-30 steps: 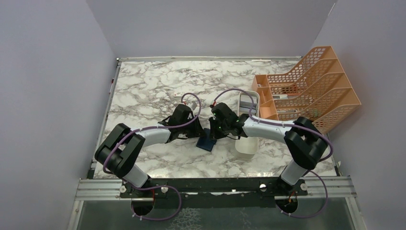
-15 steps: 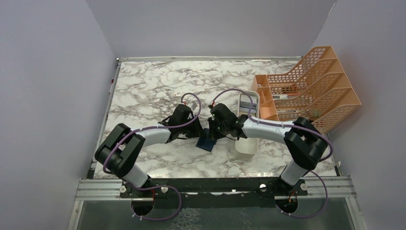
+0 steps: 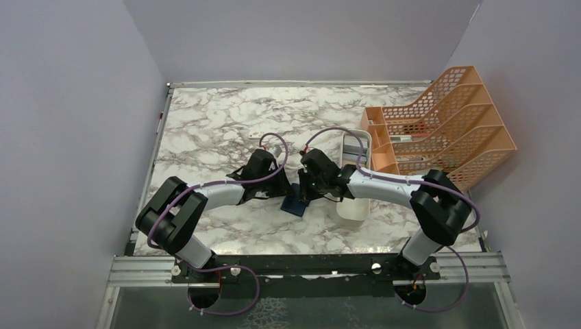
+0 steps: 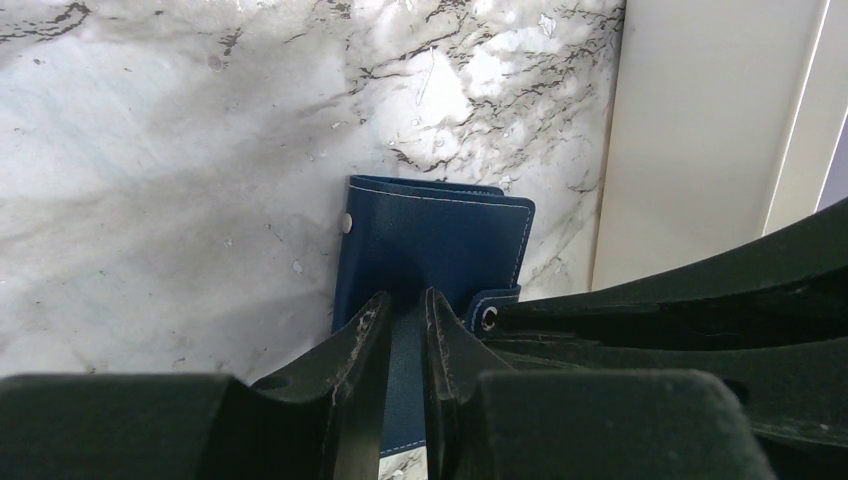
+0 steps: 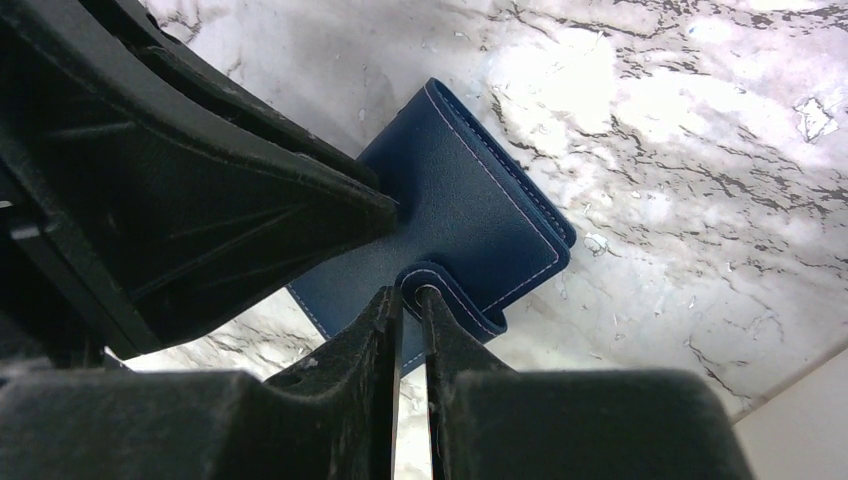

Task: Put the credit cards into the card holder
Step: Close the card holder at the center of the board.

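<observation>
**Top external: navy holder between two grippers, mid-table**

**Item.** Holder (image 3: 296, 203).

**Location.** It is laid flat on the marble table (image 3: 205, 130), between the two wrists and just beside the white tray (image 3: 353, 205). The orange rack (image 3: 445, 123) is set well apart, at the right. No cards are seen in any view.

**Form.** Small bifold, folded over, rectangular with rounded corners. Pale stitching is run along the edges. A rounded tab (image 5: 465, 305) with a metal snap is carried on one edge. A stud (image 4: 345, 222) is seen on the opposite side, apart from the tab, so the clasp is judged undone.

**Material.** Grained, leather-like skin, matte and soft. The tabletop beneath is glossy and hard.

**Tools.**
- Left gripper (image 4: 403, 305): the fingers are drawn almost together, with a strip of the blue cover seen between them. It is judged pressed down on the holder.
- Right gripper (image 5: 408, 298): the fingers are set a narrow slit apart, with the tab's snap at their tips. Whether the tab is pinched cannot be told.

**Handling (judged).**
- The holder is expected to be light, limp at the fold and stiffer across each panel.
- It is likely to slide on the polished marble unless pinned.
- A fair grip is offered by the skin, and little fragility is expected.
- Hold is best taken at the cover's free edge and at the tab, so that the panels can be parted and the slots exposed.
- The tab is small and may be lost from the tips.
</observation>
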